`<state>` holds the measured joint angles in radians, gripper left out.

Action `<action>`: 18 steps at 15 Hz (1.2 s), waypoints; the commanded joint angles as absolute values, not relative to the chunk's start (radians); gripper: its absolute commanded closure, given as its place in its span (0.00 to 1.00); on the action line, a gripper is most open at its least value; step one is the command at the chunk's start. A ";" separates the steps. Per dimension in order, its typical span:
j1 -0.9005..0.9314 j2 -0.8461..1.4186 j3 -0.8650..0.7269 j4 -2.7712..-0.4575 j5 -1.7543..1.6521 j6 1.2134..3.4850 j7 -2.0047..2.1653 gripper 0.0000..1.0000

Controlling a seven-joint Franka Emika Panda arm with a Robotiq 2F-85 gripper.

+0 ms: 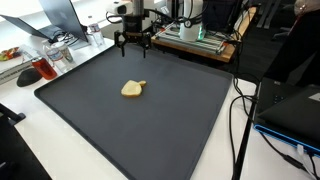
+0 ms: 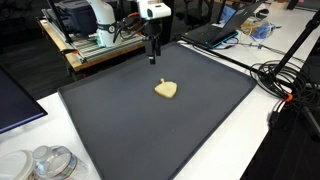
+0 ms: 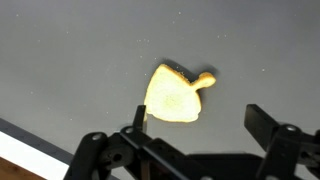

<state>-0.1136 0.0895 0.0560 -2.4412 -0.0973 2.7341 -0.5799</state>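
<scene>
We hold our gripper (image 1: pixel 133 48) above one edge of the dark mat (image 1: pixel 185 120), jaws wide open and empty, while the yellow pear-shaped piece (image 1: pixel 133 89) lies mid-mat, well apart and not yet grasped.

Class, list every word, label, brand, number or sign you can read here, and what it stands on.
None can be read. The yellow piece, dark mat and gripper show no lettering; anything on the background equipment is too small and blurred.
</scene>
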 commanded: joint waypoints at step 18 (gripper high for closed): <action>-0.063 0.460 0.083 -2.123 -0.192 2.678 -0.653 0.00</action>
